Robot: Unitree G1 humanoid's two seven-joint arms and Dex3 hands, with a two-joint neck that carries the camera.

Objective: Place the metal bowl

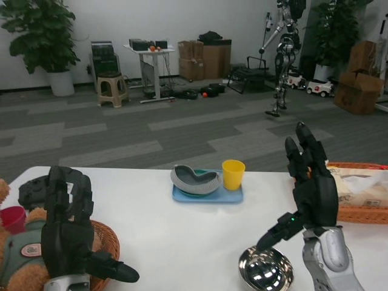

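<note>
The shiny metal bowl [265, 270] stands upright on the white table [182, 236] at the near right, its lower edge cut off by the frame. My right hand [312, 188] is raised just right of it, fingers spread and pointing up. Its thumb reaches down to the bowl's rim; whether it touches, I cannot tell. Nothing lies in the palm. My left hand [66, 224] is held up at the near left, fingers apart, holding nothing.
A blue tray [207, 195] at the table's middle back carries a grey dish [194, 180] and a yellow cup [233, 174]. A wicker basket [109, 242] with a stuffed bear [21, 257] and a red cup [12, 218] sits by my left hand. Another basket [361, 212] stands far right.
</note>
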